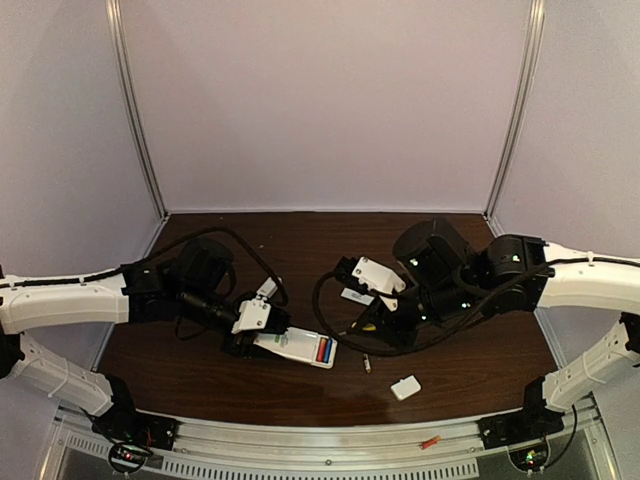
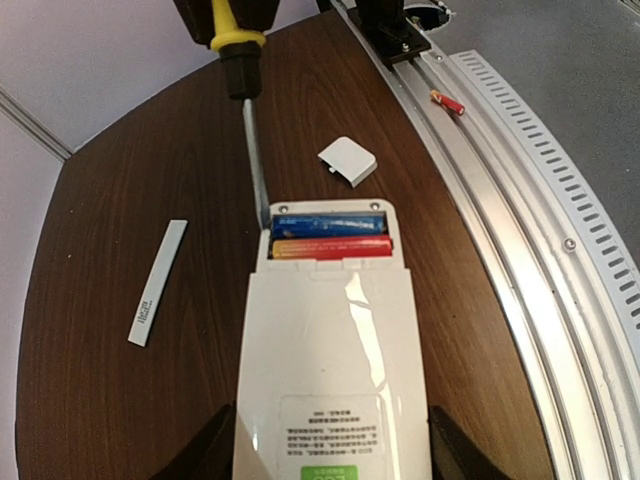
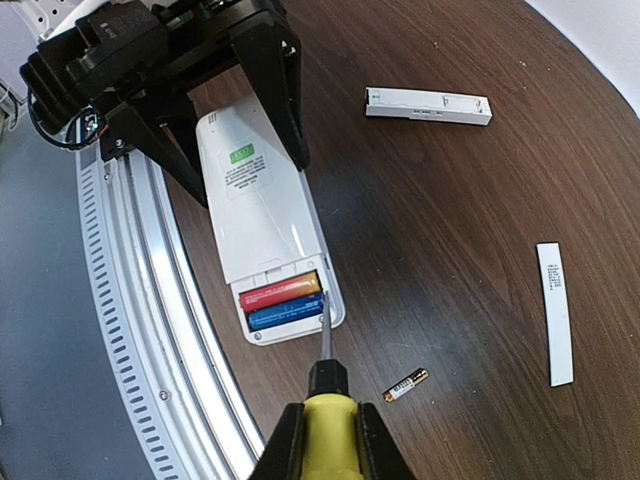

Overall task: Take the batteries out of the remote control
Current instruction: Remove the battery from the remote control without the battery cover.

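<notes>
Desk [image 1: 300, 240]: one, dark wood. It carries everything here except one stray cell.
Remote control [image 2: 330, 350]: one, white, lying back-up with its end compartment open. The left claw [image 2: 330, 455] pinches it across its width, at the end away from the compartment.
Screwdriver [image 3: 330, 410]: one. The right claw [image 3: 330, 440] is pressed onto its yellow handle. The blade tip sits at the compartment's end, by the cells; I cannot tell whether it touches them.
White bar [image 3: 428, 104]: one, well apart from the remote.
White strip [image 3: 555, 312]: one, flat, also well apart.
Cover [image 2: 347, 160]: one, small and white, on the desk near the remote's open end, not touching it.
Cells in the compartment: two, a blue cell [image 2: 330, 222] and a gold-and-red cell [image 2: 330, 247], lying side by side.
Cells outside: two by my count. A loose cell [image 3: 405, 384] lies on the desk beside the screwdriver shaft. What looks like a rail cell [image 2: 448, 101] lies on the metal rail [image 2: 520, 200].
Handling: probably light, rigid and smooth, and likely to roll once free. The seated pair looks snug, so lever one end up with the tip, then pinch across the middle.
</notes>
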{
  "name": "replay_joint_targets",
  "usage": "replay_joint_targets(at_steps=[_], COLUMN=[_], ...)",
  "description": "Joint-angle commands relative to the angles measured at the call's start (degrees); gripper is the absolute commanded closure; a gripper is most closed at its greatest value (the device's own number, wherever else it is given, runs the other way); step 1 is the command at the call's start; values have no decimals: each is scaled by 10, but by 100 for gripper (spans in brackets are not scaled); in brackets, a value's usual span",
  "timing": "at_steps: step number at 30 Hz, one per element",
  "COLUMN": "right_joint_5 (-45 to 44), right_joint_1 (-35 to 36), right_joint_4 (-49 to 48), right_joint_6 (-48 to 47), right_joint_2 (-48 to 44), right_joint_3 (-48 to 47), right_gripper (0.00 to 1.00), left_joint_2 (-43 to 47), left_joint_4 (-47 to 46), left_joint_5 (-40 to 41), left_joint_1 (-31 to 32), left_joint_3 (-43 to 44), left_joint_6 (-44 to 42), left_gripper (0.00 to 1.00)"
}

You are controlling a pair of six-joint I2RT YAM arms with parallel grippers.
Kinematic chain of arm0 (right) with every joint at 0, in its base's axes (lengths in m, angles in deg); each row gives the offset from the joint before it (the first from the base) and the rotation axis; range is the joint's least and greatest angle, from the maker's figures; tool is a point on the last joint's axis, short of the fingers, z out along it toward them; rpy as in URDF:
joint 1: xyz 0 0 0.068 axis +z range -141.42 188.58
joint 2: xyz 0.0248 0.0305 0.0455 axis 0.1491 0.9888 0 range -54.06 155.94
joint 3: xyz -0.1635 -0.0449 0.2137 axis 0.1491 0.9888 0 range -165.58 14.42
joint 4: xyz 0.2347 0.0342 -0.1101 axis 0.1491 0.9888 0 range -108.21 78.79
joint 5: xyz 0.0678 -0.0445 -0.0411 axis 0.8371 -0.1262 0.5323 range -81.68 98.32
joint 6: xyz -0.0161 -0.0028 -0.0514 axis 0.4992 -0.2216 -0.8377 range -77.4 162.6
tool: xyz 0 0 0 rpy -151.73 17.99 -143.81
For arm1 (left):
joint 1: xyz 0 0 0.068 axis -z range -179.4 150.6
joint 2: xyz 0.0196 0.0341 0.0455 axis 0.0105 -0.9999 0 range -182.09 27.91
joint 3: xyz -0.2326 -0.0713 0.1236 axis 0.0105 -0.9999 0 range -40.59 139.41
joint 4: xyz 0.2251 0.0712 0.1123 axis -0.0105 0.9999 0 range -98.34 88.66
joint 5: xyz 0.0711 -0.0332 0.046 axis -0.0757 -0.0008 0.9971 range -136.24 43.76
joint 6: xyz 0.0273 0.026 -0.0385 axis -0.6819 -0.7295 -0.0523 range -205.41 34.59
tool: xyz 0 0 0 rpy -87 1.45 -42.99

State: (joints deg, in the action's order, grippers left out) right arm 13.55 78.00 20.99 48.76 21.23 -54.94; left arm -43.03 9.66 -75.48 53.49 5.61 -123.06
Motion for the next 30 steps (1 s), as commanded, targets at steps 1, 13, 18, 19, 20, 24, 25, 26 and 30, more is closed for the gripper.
replay_joint_targets(at_steps=[1, 13, 18, 19, 20, 24, 25, 26, 30], right_joint_5=[-3, 16, 27, 30, 34, 56, 60, 64, 82], right_joint_1=[4, 4, 4, 4, 4, 4, 4, 4, 4], right_joint_4=[2, 7, 7, 7, 6, 1, -1, -4, -17], right_joint_6=[-4, -9, -11, -11, -11, -10, -10, -8, 1], right_joint_2=[7, 13, 16, 17, 19, 24, 25, 26, 28], right_joint_3=[5, 13, 16, 17, 18, 22, 23, 25, 34], right_gripper=[100, 100, 100, 100, 100, 100, 100, 100, 100], left_joint_2=[9, 10, 12, 12, 13, 18, 19, 20, 23], left_joint_4=[-32, -56, -62, -64, -65, -78, -82, -87, -101], left_joint_5=[-5, 3, 8, 10, 10, 23, 27, 31, 44], left_joint_1=[1, 1, 1, 1, 0, 1, 1, 1, 1], left_joint_3=[-2, -4, -6, -7, -7, -12, -14, -16, -23], left_joint_6=[7, 20, 24, 24, 24, 29, 30, 31, 31], left_gripper=[100, 100, 100, 100, 100, 100, 100, 100, 100])
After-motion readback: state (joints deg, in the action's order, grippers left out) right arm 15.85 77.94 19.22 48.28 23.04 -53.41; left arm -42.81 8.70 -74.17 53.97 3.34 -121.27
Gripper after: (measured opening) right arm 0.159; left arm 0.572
